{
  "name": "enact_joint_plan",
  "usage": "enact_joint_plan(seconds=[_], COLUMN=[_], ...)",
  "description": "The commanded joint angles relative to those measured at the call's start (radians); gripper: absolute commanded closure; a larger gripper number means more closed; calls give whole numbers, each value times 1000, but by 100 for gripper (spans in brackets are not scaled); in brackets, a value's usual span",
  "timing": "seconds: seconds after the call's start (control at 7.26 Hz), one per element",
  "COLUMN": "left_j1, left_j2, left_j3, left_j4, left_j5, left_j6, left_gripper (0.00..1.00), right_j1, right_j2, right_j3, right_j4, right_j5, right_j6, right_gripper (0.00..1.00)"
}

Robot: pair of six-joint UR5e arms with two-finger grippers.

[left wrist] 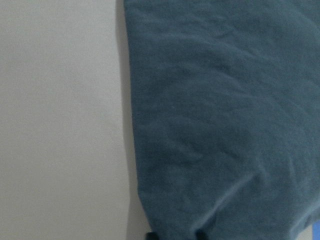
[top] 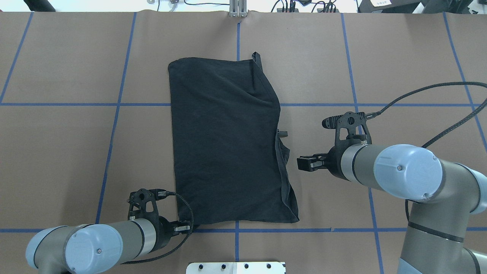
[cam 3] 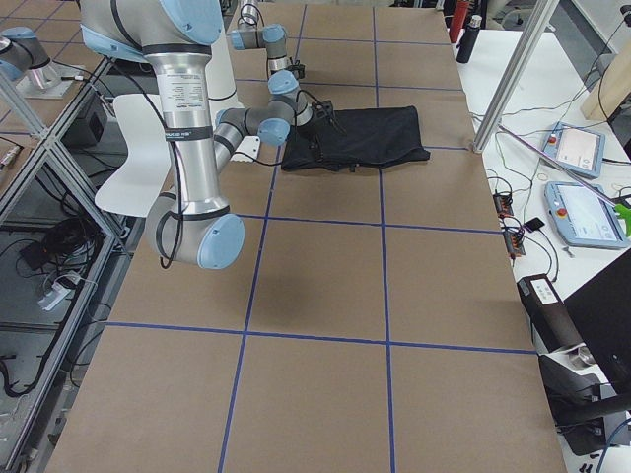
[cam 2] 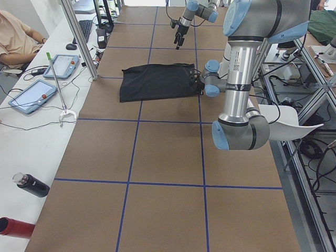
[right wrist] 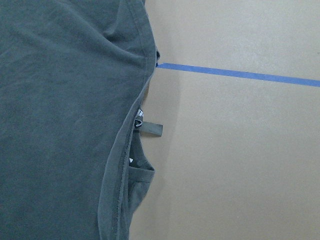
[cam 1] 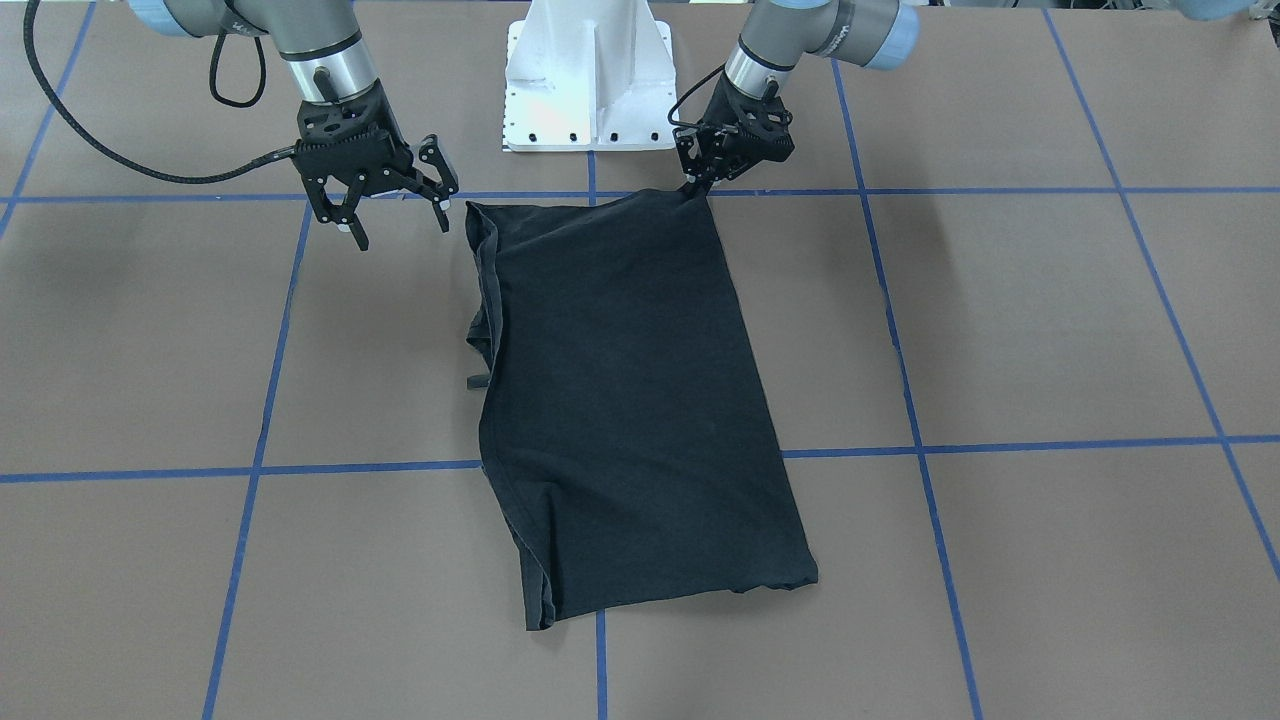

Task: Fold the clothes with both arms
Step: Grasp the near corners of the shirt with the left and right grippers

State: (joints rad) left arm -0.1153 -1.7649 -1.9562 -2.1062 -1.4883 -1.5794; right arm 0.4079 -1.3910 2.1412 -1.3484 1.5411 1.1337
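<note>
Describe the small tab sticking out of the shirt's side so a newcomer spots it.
Find the black T-shirt folded lengthwise at the centre. Follow its layered long edge, the one facing the open right gripper, to about halfway. There a small dark tab juts sideways onto the brown table, flat and square to the hem.

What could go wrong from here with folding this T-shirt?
1. Only the left gripper seems to pinch a corner of the black T-shirt. The right gripper hangs open beside it, off the cloth. A one-sided lift would likely skew the fold.
2. The edge facing the right gripper is a stack of uneven layers with a loose tag sticking out, so a grasp there may catch only one layer.
</note>
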Motion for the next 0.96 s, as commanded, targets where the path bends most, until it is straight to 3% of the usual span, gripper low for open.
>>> enact_joint_plan(seconds=[0.0, 0.41, 0.69, 0.83], left_j1=[-7, -9, -7, -7], left_j2=[16, 116, 111, 110], left_j3=[-19, -108, -107, -105], left_j4=[0, 0, 0, 0], left_j5=[-1, -1, -1, -1], left_j6=[2, 10, 10, 10], left_gripper=[100, 100, 100, 100], right_j1=[-6, -37, -87, -109], right_j2=[9, 64, 246, 256], right_j3=[-24, -73, -258, -294], right_j4=[0, -2, -5, 8], right_j5=[-13, -56, -154, -192], right_j6=[36, 177, 311, 358], right_gripper=[0, 0, 1, 2])
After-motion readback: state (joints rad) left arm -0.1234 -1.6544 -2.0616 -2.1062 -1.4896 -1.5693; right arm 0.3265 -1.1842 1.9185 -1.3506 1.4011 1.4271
